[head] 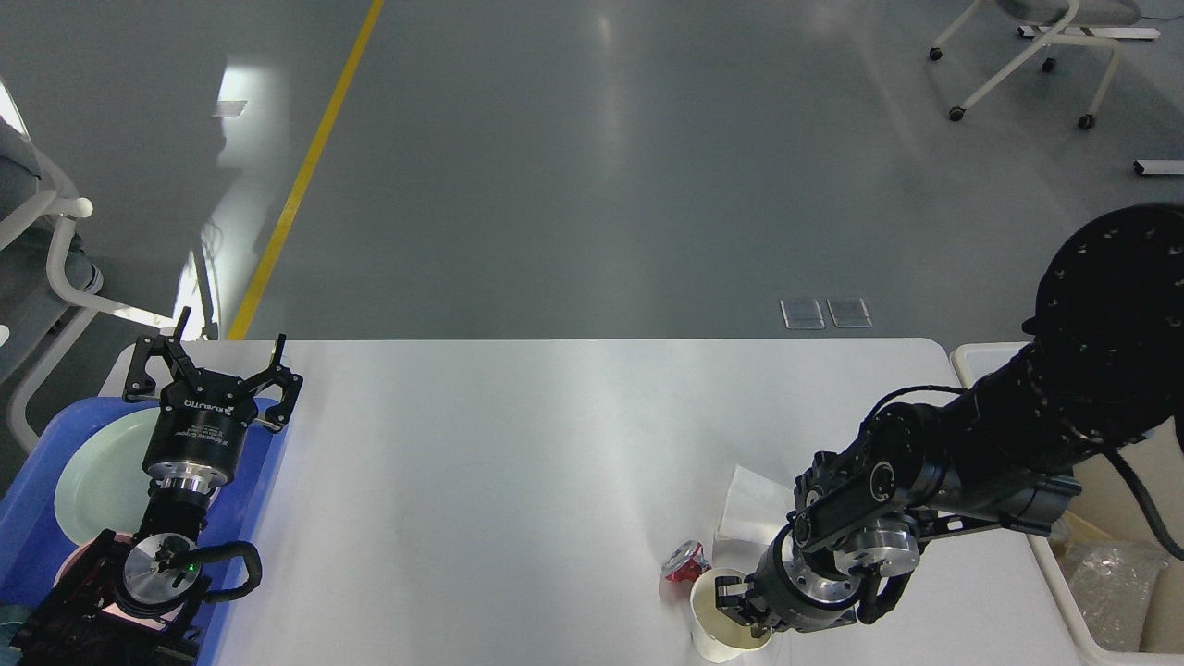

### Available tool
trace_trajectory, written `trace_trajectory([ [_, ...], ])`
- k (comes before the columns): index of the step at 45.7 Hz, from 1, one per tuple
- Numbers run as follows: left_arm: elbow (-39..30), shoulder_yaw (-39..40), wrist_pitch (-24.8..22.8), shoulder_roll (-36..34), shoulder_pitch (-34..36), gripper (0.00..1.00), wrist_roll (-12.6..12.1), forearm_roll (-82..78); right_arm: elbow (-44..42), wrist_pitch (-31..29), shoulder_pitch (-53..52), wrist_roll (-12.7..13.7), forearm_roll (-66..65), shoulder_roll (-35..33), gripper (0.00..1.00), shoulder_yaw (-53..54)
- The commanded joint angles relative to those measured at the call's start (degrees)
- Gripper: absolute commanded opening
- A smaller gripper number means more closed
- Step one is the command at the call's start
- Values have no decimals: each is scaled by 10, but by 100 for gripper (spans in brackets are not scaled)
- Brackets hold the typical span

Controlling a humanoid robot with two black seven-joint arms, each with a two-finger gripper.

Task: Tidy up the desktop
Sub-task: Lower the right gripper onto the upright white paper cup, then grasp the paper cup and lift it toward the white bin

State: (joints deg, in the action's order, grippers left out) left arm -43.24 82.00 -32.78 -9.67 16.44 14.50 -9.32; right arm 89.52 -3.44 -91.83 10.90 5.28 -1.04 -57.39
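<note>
A wide white-grey bench (518,481) with rounded corners fills the lower half of the view, seen from above, with grey floor beyond its far edge. A yellow floor line (305,166) runs diagonally across the floor at upper left, and a white wheeled chair (1027,55) stands at upper right.

The right arm, thick and black, enters from the right edge and bends down toward the bench's near right area. The left arm rises from the lower left corner over a blue plastic tray (250,499) that sits at the bench's left end. A pale green plate (92,472) lies in the tray.

A cream-white bin (1064,592) stands just off the bench's right end, with crumpled clear plastic (1110,583) inside.

A white paper napkin (749,504) lies on the bench near the right arm. Just in front of it stands a white paper cup (712,624), upright and open-topped, at the bench's near edge. A crushed red can (684,561) lies touching or just beside the cup's left rim.

The left gripper (217,356) hangs above the tray's far edge with its fingers spread wide apart, holding nothing. The right gripper (731,597) sits at the cup's rim, one finger seemingly inside it; whether it grips the rim cannot be told.
</note>
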Motion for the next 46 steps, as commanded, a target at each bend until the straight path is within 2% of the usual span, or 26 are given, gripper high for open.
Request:
trace_trajectory([
  [1, 0, 0, 0, 0, 0, 97, 0, 0, 6, -12, -11, -1, 4, -4, 0, 0],
  [4, 0, 0, 0, 0, 0, 97, 0, 0, 14, -24, -28, -3, 5, -8, 0, 1],
  [16, 0, 0, 0, 0, 0, 97, 0, 0, 42, -253, -207, -4, 39, -82, 0, 0],
  [26, 0, 0, 0, 0, 0, 97, 0, 0, 55, -362, -359, -3, 61, -158, 0, -13],
  [30, 0, 0, 0, 0, 0, 97, 0, 0, 62, -384, -416, -2, 64, -174, 0, -32],
  [37, 0, 0, 0, 0, 0, 97, 0, 0, 73, -382, -493, -2, 89, -177, 0, -88],
  [46, 0, 0, 0, 0, 0, 97, 0, 0, 76, -375, -499, -2, 90, -176, 0, -104],
])
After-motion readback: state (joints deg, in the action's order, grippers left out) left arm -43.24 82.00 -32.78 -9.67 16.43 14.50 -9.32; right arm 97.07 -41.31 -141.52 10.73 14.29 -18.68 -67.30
